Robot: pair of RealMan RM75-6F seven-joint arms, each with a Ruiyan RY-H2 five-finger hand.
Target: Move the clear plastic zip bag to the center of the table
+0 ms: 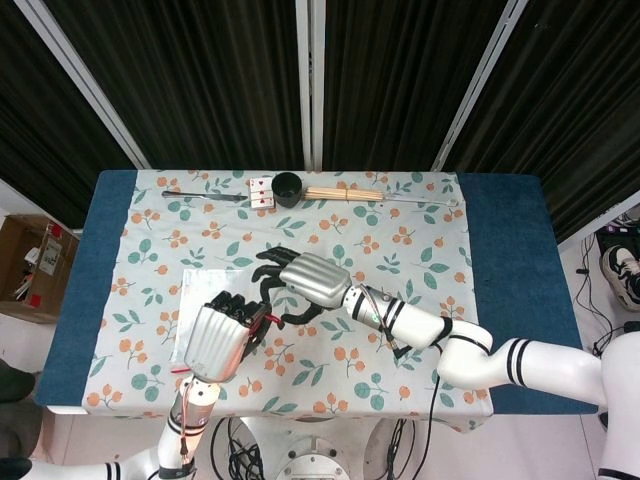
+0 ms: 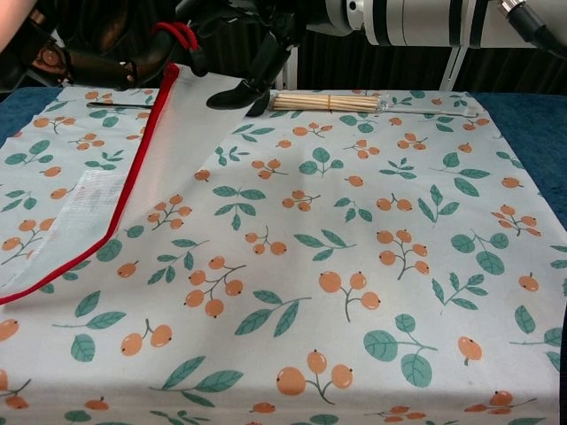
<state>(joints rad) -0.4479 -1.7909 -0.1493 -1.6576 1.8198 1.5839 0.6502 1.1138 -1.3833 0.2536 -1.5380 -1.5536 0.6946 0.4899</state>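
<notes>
The clear plastic zip bag [image 1: 204,292] with a red zip edge lies on the left half of the floral tablecloth [image 1: 400,250]. My left hand [image 1: 221,337] grips the bag's red edge and holds that corner off the cloth. In the chest view the bag [image 2: 182,146] slopes up to the left hand [image 2: 115,64] at top left. My right hand [image 1: 303,279] hovers beside the left hand with fingers spread, holding nothing. In the chest view the right hand [image 2: 252,40] hangs just over the bag's raised far edge; I cannot tell whether its thumb touches it.
Along the far edge of the table lie a thin black tool [image 1: 205,196], playing cards [image 1: 262,191], a black cup [image 1: 288,186] and a bundle of wooden sticks [image 1: 343,194]. A cardboard box [image 1: 30,262] sits on the floor to the left.
</notes>
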